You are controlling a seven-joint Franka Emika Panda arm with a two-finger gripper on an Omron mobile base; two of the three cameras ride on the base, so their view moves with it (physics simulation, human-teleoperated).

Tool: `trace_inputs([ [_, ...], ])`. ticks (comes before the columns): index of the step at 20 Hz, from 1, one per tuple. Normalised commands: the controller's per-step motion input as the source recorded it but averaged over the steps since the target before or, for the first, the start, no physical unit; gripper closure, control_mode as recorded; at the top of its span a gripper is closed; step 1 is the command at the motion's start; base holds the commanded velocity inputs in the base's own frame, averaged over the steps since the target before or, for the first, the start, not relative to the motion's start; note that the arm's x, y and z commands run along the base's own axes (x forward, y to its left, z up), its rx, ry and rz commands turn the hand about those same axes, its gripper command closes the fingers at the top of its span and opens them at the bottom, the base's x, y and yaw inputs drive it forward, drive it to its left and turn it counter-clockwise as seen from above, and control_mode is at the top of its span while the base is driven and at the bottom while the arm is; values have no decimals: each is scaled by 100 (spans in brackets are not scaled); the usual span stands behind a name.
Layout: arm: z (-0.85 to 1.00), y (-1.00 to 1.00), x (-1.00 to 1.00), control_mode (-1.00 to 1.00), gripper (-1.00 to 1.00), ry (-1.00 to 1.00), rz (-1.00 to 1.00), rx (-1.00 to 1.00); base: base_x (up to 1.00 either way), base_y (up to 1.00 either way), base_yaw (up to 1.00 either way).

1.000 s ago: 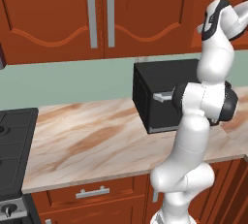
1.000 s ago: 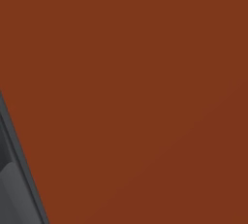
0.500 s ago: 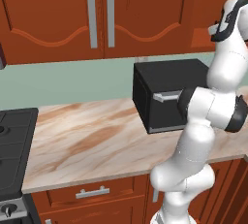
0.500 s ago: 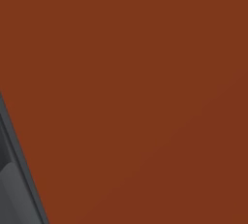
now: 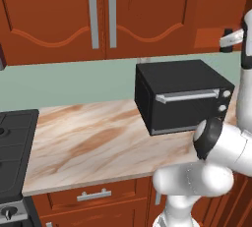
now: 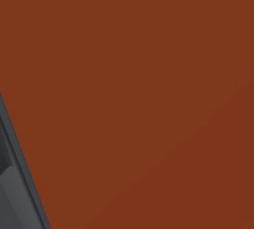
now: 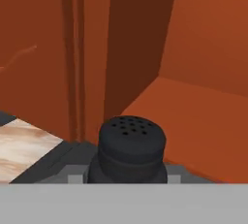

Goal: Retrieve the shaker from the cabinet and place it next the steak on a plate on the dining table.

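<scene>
The black shaker [image 7: 131,145], with its top full of holes, stands large at the bottom centre of the hand view, right between my fingers. My gripper [image 7: 127,175] is shut on the shaker, and only slivers of the fingers show at its sides. Behind it is the inside of the open reddish-brown cabinet [image 7: 193,116], its shelf running off to the right. In the left base view my hand [image 5: 230,39] is high at the right edge, in front of the open cabinet [image 5: 211,14]. The steak, plate and dining table are out of view.
A black microwave [image 5: 182,96] sits on the marbled counter [image 5: 83,142] under my hand. Shut cabinet doors [image 5: 98,14] with grey handles hang above the counter's left. A stove [image 5: 15,147] is at the far left. A brown panel [image 6: 139,84] stands close before the right base camera.
My arm has swung to the right and down, so the hand now sits at the right edge of the left base view. The elbow moved right and down.
</scene>
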Motion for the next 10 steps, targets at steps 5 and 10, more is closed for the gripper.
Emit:
trace_inputs([
  [5,-33,84,-100,-100,100,-14,0,-1,0,0,0],
  [10,-17,53,-100,-100,100,-9,-4,0,0,0,0],
])
